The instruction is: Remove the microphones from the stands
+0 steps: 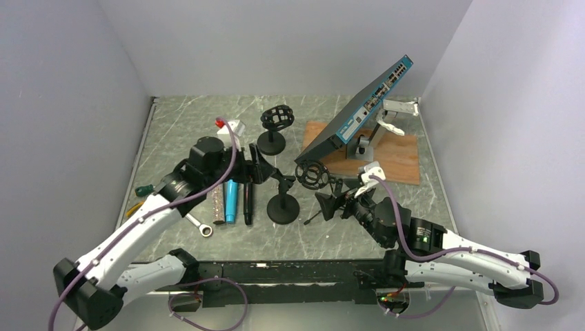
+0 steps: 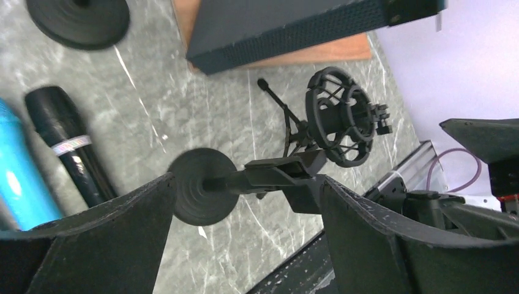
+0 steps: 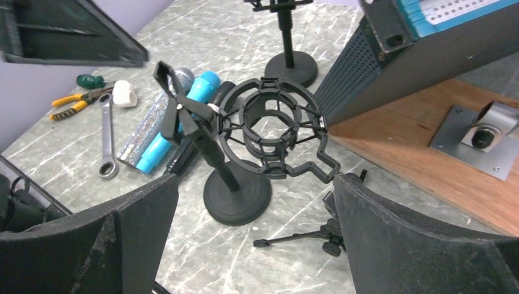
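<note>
Left of the stand (image 1: pixel 282 207), a black mic (image 2: pixel 67 144), likely the one taken off, lies flat beside a blue mic (image 2: pixel 15 177), free of any grip. The left claw (image 1: pixel 261 169) hangs wide and empty over the stand, whose clip (image 2: pixel 284 171) holds nothing, so the removal looks done. Right of the stand, the right claw (image 3: pixel 254 180) gapes wide, also empty.

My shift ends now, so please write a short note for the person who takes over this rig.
Left gripper: jaws open, empty, at the stand.
Right gripper: jaws open, empty, facing the shock mount.
Things: clip on the stand holds nothing; black mic lies on the table beside the blue mic.
Done: the mic looks off the stand.
Left: probably only to draw the arms back.
</note>
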